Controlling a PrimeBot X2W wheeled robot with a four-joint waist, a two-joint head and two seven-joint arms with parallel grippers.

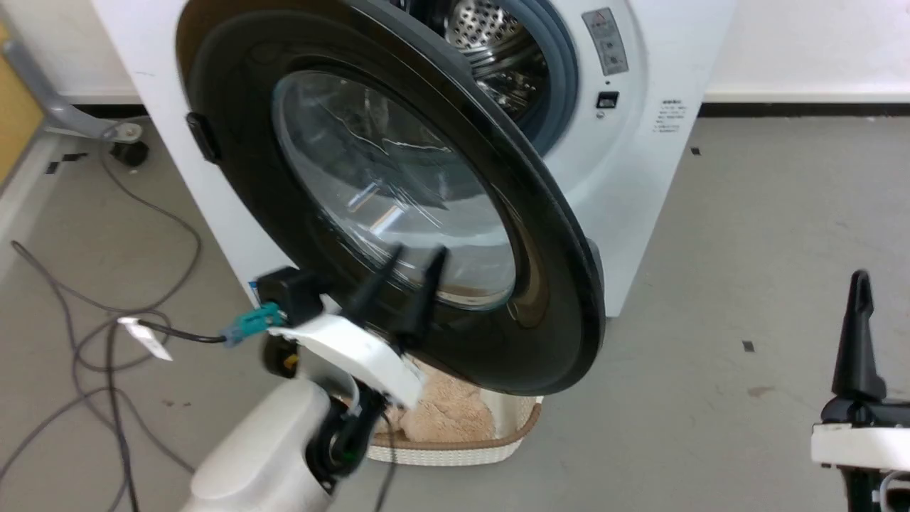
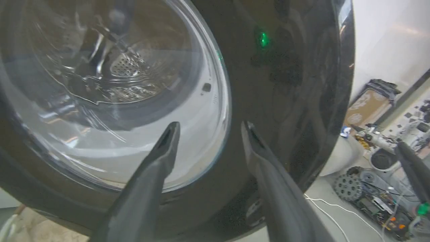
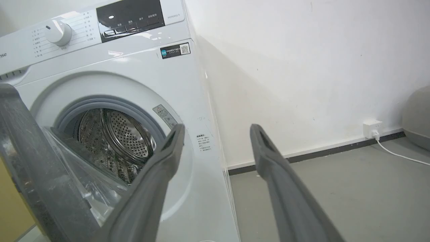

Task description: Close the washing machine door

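Note:
The washing machine door [image 1: 398,199] stands partly open, swung out from the white washing machine [image 1: 640,178], whose steel drum [image 1: 498,43] shows behind it. My left gripper [image 1: 416,254] is open, its tips at the lower part of the door's outer face, by the glass bowl window. In the left wrist view the open left gripper [image 2: 210,126] straddles the window's edge on the door [image 2: 285,84]; contact is unclear. My right gripper [image 1: 860,281] hangs at the lower right, apart from the machine. Its wrist view shows the open right gripper [image 3: 216,127] facing the washing machine [image 3: 188,87], door [image 3: 30,161] at left.
A cream basket [image 1: 462,434] with a beige fluffy cloth [image 1: 444,412] sits on the floor under the door's lower edge. Grey cables [image 1: 106,320] trail over the floor at the left. A wall socket [image 3: 372,129] with a white cord is beside the machine.

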